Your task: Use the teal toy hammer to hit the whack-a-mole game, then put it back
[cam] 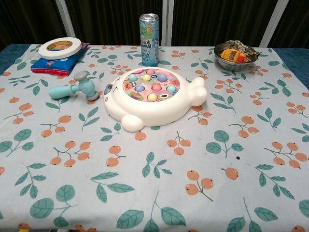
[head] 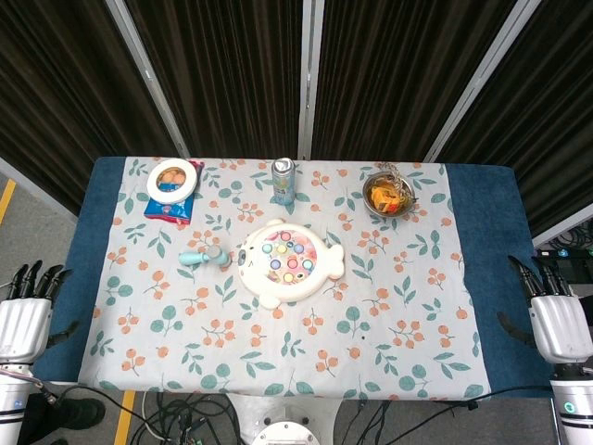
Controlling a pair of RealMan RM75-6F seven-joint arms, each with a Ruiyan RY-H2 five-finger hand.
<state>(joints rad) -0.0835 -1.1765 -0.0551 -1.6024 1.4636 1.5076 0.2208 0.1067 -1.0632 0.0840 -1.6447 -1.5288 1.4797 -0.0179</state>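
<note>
At the table's far right, metal bowl point(cam: 235, 57) holding orange items, both hands' fingers apart, empty

Your teal toy hammer point(cam: 75, 89) lies flat on the tablecloth, untouched, its head toward the game. Just beside it you have the white whack-a-mole game point(cam: 151, 95), its pastel buttons facing up.

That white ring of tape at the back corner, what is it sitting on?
The white ring of tape lies on a flat red-and-blue packet, which rests on the floral tablecloth. The tape covers much of the packet's top, so its printing cannot be read.
</note>
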